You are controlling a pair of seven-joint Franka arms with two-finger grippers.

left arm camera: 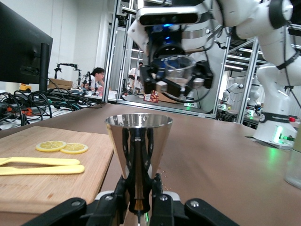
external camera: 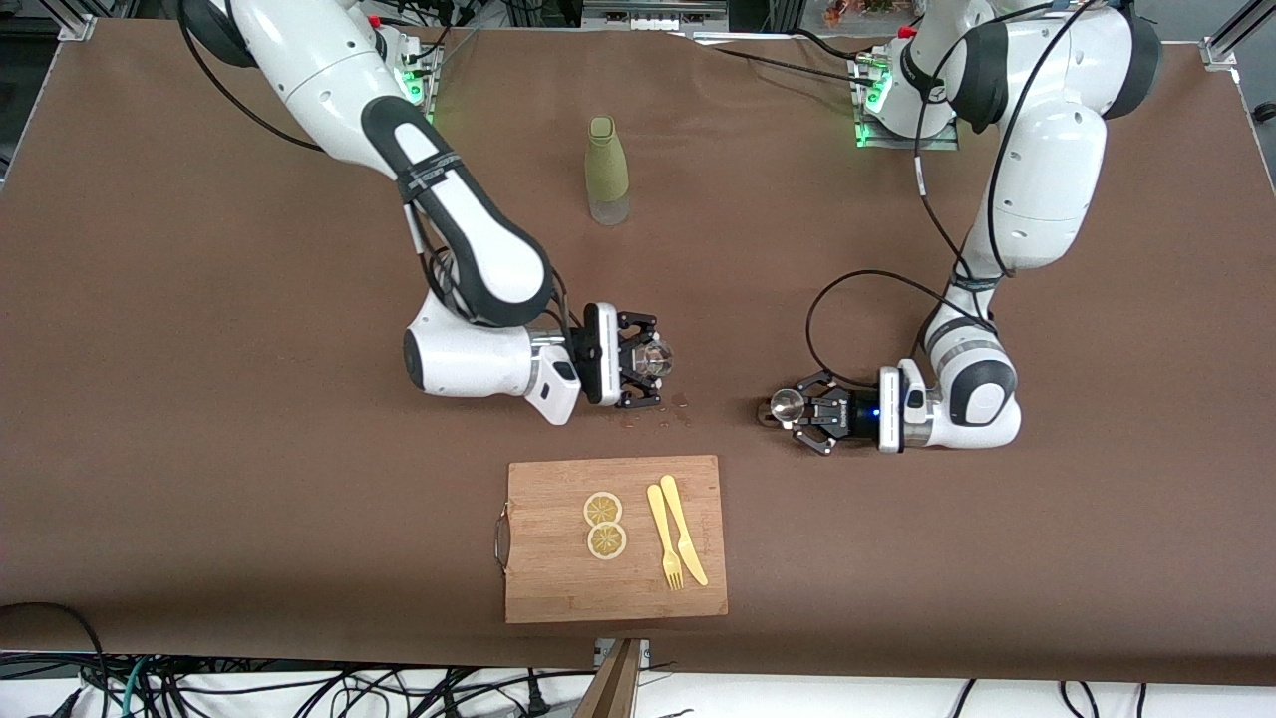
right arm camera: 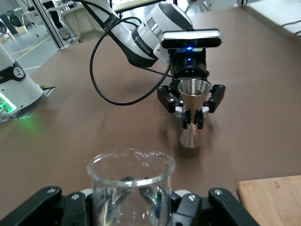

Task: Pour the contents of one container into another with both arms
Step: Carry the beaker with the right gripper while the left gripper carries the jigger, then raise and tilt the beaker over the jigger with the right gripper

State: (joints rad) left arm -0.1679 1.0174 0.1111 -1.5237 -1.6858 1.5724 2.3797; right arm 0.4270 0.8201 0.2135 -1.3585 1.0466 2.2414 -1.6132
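Note:
My left gripper (external camera: 795, 407) (left arm camera: 139, 188) is shut on the waist of a steel jigger (external camera: 787, 404) (left arm camera: 138, 141) (right arm camera: 191, 110). The jigger is held upright with its foot a little above the brown tabletop. My right gripper (external camera: 653, 361) (right arm camera: 129, 200) is shut on a small clear glass beaker (external camera: 658, 357) (right arm camera: 130, 181) (left arm camera: 178, 70). The beaker is upright and raised a little over the table. The two containers face each other with a gap of bare table between them. Whether either container holds liquid I cannot tell.
A wooden cutting board (external camera: 558, 583) lies nearer the front camera, bearing two lemon slices (external camera: 603, 524) and a yellow fork and knife (external camera: 673, 538). A green-sleeved bottle (external camera: 607, 170) stands between the arm bases. Small droplets (external camera: 676, 415) speckle the table under the beaker.

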